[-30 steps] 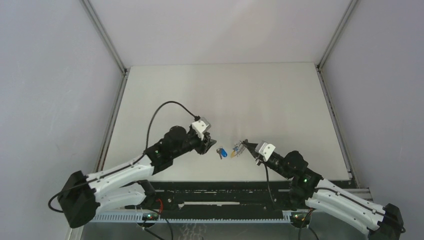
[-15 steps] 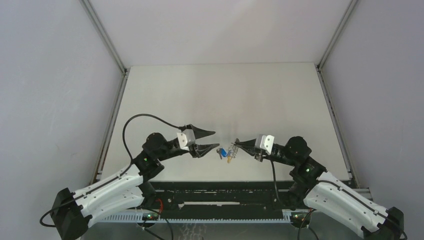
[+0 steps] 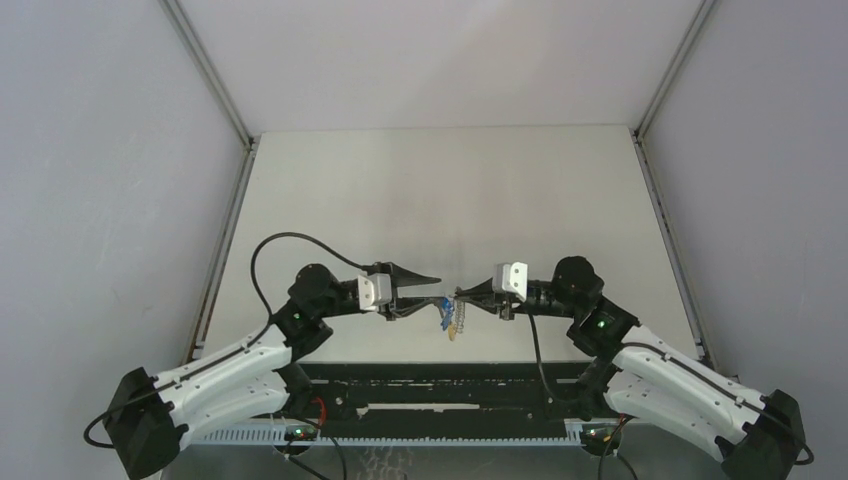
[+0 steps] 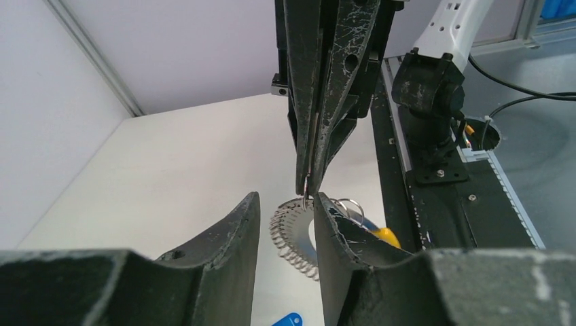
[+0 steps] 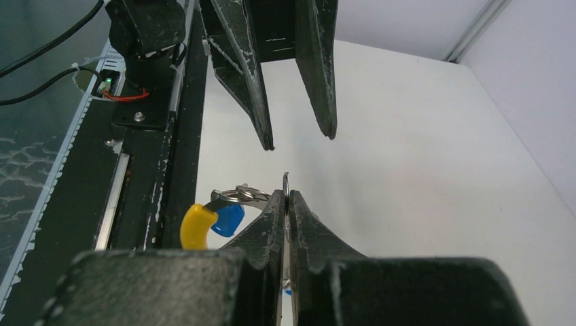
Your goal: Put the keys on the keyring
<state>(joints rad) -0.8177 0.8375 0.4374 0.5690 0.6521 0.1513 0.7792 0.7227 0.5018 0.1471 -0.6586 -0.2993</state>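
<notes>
Right hand [image 5: 286, 187] pinches the keyring [image 4: 292, 234]; parted left hand [image 4: 285, 198] flanks it, possibly touching.

one overhead, two facing wrist views

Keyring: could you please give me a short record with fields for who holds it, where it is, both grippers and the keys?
right gripper: shut on the keyring
left gripper: open, its tips facing the right gripper's tips
keyring place: hangs from the right gripper's tips, between the two arms
keys: one blue head beside the yellow section; threaded or not, cannot tell
</notes>
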